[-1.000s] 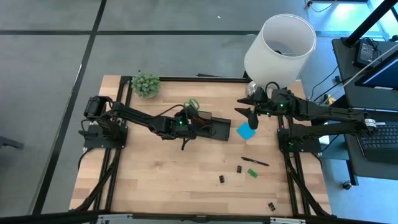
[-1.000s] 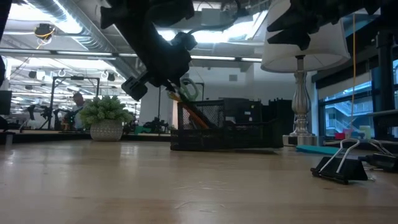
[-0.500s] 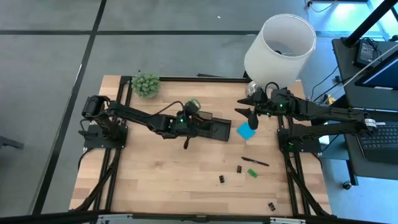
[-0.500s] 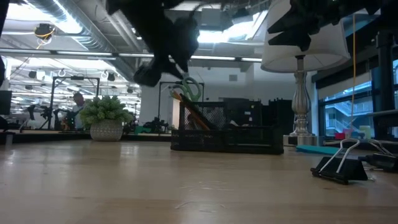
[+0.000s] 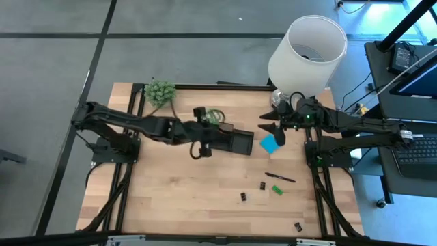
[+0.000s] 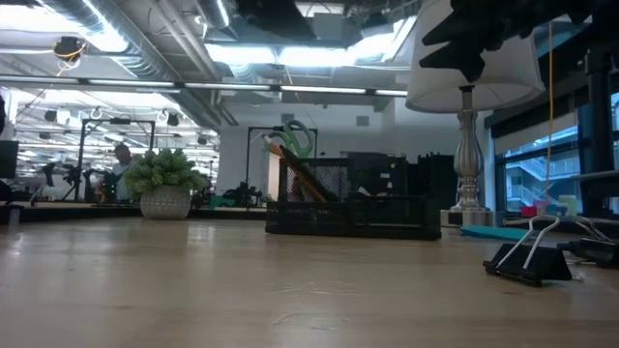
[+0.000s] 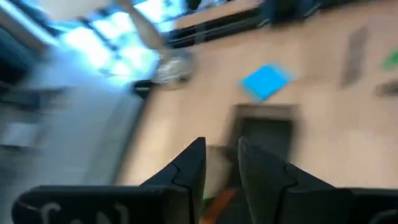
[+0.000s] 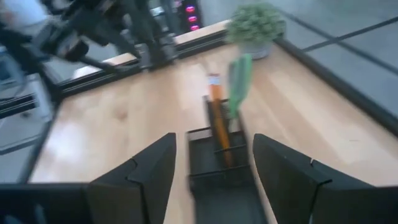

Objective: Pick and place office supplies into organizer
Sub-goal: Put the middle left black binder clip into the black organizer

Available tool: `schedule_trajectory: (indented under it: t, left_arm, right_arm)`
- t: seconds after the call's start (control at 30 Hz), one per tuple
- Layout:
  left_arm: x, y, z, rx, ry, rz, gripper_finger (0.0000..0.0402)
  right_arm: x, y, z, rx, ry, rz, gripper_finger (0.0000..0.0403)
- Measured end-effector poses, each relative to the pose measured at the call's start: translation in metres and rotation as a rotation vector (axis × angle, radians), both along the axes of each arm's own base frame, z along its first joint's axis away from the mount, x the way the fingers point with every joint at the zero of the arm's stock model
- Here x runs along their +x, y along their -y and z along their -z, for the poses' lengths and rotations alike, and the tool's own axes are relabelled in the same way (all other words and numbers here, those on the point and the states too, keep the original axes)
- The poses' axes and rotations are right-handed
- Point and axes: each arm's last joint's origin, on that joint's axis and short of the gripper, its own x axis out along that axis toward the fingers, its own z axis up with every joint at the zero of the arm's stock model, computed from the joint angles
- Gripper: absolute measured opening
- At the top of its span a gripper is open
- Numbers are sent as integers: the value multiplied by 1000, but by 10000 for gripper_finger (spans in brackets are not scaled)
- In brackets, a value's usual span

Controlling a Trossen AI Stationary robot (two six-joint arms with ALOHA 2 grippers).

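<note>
The black mesh organizer [image 5: 235, 141] stands mid-table. Green-handled scissors [image 6: 295, 135] and orange pencils [image 6: 302, 176] stand slanted in its tall left compartment. My left gripper [image 7: 221, 167] hovers above that end, fingers a little apart with nothing between them. My right gripper [image 8: 211, 163] hangs half open over the table's far right, near the organizer's right end. A blue sticky-note pad [image 5: 270, 143] lies flat below it. A black pen [image 5: 280, 178], a small green piece [image 5: 277, 190] and black clips [image 5: 244, 197] lie toward the near right.
A white-shaded lamp [image 5: 307, 51] stands at the far right corner and a potted plant [image 5: 160, 93] at the far left. One binder clip [image 6: 527, 256] lies close to the near edge. Bare wood spreads over the table's near left.
My left gripper has risen from beside the scissors' handles, out of the top of the low view, and its wrist has rolled. The scissors and pencils stay standing in the organizer's tall compartment.
</note>
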Motion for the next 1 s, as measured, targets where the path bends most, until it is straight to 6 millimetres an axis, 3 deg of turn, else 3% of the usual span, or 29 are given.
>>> schedule_trajectory:
  t: [0.1,0.23,0.47,0.73,1.0]
  left_arm:
    - [-9,1,-5,-135,72,70,83]
    - [-22,1,-5,-156,228,115,77]
    - [-54,-12,22,-199,419,147,75]
    - [-84,-25,48,-283,416,163,79]
    - [-107,-25,59,-308,404,304,82]
  right_arm:
    - [1,-6,0,24,5,-66,217]
    - [4,-17,0,71,13,-119,217]
    - [25,-36,19,262,-94,-136,202]
    - [55,-70,57,738,-336,-4,157]
    - [86,-117,78,960,-521,86,130]
